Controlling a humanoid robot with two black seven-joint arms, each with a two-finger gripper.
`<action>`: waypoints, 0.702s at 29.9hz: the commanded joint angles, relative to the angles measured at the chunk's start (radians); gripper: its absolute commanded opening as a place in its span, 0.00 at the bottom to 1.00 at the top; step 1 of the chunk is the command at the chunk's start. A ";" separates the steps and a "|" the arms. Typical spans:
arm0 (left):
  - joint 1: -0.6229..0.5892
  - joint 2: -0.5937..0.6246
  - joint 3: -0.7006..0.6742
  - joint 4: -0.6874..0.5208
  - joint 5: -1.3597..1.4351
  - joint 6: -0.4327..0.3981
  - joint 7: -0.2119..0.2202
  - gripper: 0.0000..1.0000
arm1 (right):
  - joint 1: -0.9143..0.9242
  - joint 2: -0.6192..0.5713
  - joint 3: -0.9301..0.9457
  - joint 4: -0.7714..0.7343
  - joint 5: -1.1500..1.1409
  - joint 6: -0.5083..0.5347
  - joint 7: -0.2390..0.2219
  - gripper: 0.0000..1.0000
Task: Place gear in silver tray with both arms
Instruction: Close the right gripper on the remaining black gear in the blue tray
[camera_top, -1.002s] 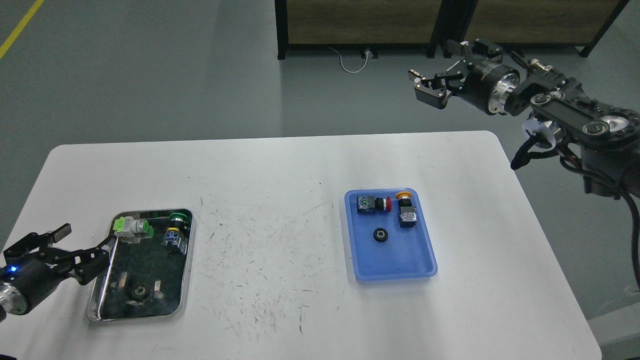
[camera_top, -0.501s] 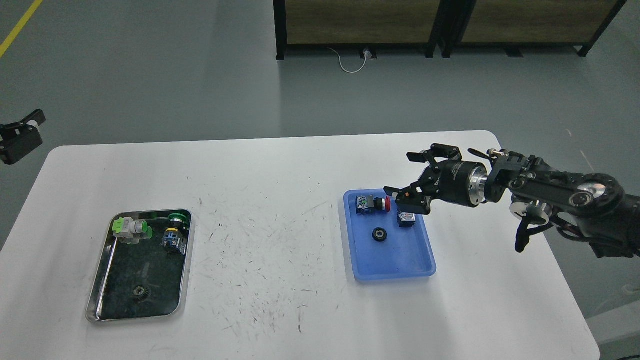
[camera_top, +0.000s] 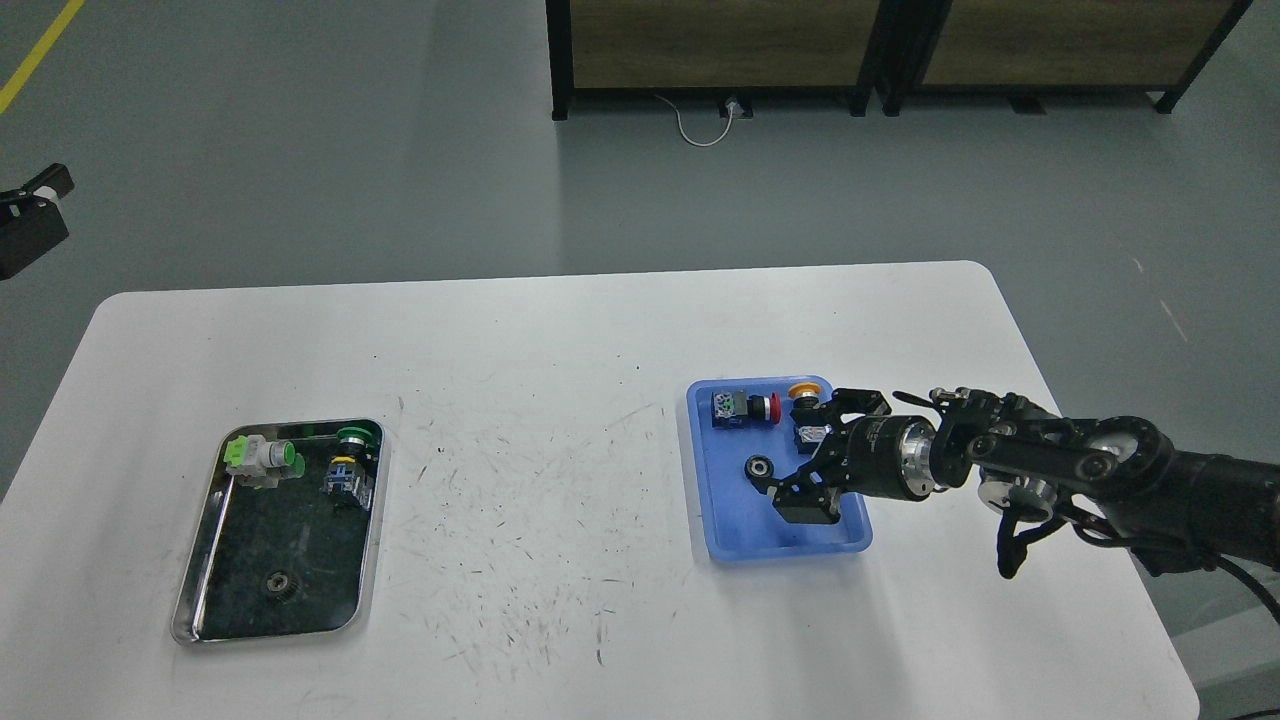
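Observation:
The silver tray (camera_top: 372, 560) lies at the table's left and holds a small dark gear (camera_top: 277, 586) near its front. A black ring-shaped gear (camera_top: 757, 467) lies in the blue tray (camera_top: 735, 520) at the right. My right gripper (camera_top: 808, 447) is open and low over the blue tray, just right of the ring gear, with one finger (camera_top: 862, 401) toward the back and one (camera_top: 803, 500) toward the front. It holds nothing. My left gripper (camera_top: 30, 225) shows only partly at the far left edge, raised off the table; its fingers cannot be told apart.
The silver tray also holds a light green push button (camera_top: 262, 458) and a green-capped switch (camera_top: 351, 464). The blue tray holds a red-capped switch (camera_top: 742, 408) and a yellow-capped switch (camera_top: 806, 412). The white table (camera_top: 560, 340) is scuffed in the middle. Black frames (camera_top: 720, 50) stand behind it.
My right arm came down from high at the back right to low over the blue tray beside the ring gear. My left arm rose from beside the silver tray to the left edge.

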 joint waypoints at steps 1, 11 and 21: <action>0.000 0.002 0.000 0.002 -0.001 0.001 0.000 0.97 | -0.014 0.045 0.000 -0.054 -0.001 -0.008 -0.001 0.99; 0.000 0.002 0.000 0.006 0.000 0.003 0.002 0.97 | -0.055 0.126 0.001 -0.134 -0.002 -0.037 -0.001 0.96; 0.000 0.003 0.001 0.008 0.000 0.007 0.002 0.97 | -0.060 0.122 0.007 -0.135 -0.004 -0.048 0.007 0.87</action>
